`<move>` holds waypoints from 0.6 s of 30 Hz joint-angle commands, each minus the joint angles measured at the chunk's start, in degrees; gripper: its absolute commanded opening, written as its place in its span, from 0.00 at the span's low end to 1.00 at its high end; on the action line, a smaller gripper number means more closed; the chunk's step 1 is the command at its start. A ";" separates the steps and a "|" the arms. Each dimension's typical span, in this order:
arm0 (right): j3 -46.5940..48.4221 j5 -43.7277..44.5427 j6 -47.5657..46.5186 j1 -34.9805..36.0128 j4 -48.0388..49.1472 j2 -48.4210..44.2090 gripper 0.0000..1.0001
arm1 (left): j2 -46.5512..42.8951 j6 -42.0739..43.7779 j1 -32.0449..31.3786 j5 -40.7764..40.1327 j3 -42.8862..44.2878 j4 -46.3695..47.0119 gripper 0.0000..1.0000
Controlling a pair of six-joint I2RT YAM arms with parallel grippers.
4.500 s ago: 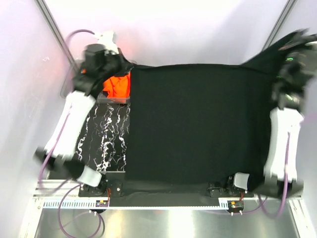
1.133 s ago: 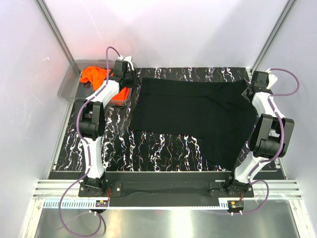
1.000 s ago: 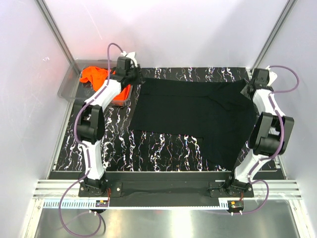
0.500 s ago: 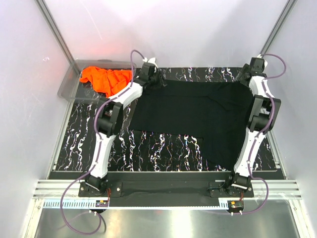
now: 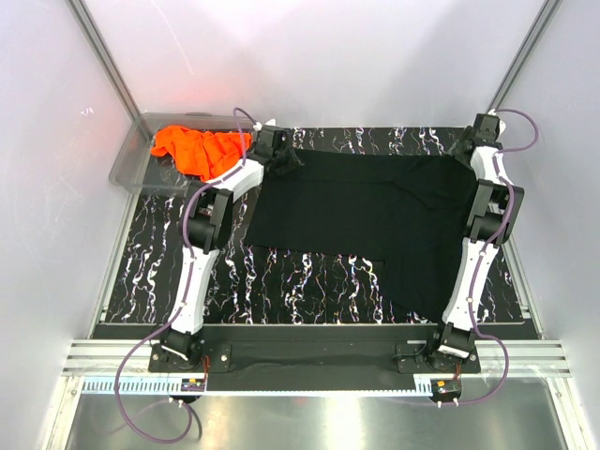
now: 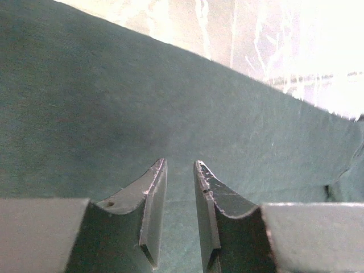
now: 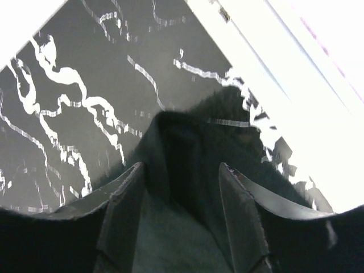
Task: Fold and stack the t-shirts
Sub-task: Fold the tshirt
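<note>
1. Black tee [image 5: 366, 225]: it lies spread flat on the black marble-pattern table [image 5: 159, 262], centre to right. Its far edge runs along the table's far side.
2. Its outline is uneven. The left part stops about mid-table, and the right part reaches much nearer to you, so the near edge is stepped.
3. The right side of the black tee sits under the right arm's links. You can't see that edge fully from the top cam.
4. Orange tee [image 5: 197, 150]: it's bunched up, not folded, in the clear bin [image 5: 127, 169] at the far-left corner, just left of the black tee. None of it drapes over the bin's right rim.
5. Left gripper [image 5: 281, 157]: it's at the far-left corner of the black tee, low over the cloth.
6. On the left wrist cam, the fingers [image 6: 152, 196] are close but not touching. A slim gap shows flat dark fabric below them, and no fold is visibly caught in between.
7. Right gripper [image 5: 466, 148]: it's at the far-right corner of the black tee, by the table's far-right edge.
8. On the right wrist cam, the fingers [image 7: 122, 199] stand wide apart. A raised corner of black cloth sits in the gap between them, with bare tabletop beyond it. The fingers aren't clamped on it.
9. Both arms are stretched out toward the far side, one at each far corner of the tee.
</note>
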 commanded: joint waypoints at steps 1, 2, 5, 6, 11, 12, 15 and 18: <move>5.50 -0.84 0.17 -0.93 1.30 2.14 0.60 | -0.22 -3.77 1.44 -0.46 -1.32 3.85 0.30; 6.03 -1.63 0.61 -1.37 1.39 2.49 0.59 | -0.13 -4.03 1.61 -0.38 -1.59 3.94 0.30; 7.18 -3.21 2.71 -2.07 1.56 3.63 0.52 | -0.04 -5.44 1.97 -0.46 -2.47 3.86 0.29; 7.44 -3.91 3.07 -2.25 1.56 3.90 0.52 | -0.04 -5.79 2.14 -0.38 -2.73 3.86 0.29; 8.94 -4.62 4.65 -2.34 1.74 5.13 0.36 | 0.84 -7.55 2.58 -0.29 -2.65 2.54 0.28; 9.11 -4.62 5.00 -2.51 1.74 5.30 0.29 | 1.10 -7.99 2.76 -0.38 -2.65 2.62 0.27; 10.08 -4.54 6.23 -3.04 1.83 5.74 0.01 | 1.45 -10.09 3.11 -0.38 -3.08 2.27 0.27; 8.94 0.37 5.89 -3.30 1.74 4.17 0.00 | 2.07 -10.80 3.29 -0.29 -3.00 2.27 0.27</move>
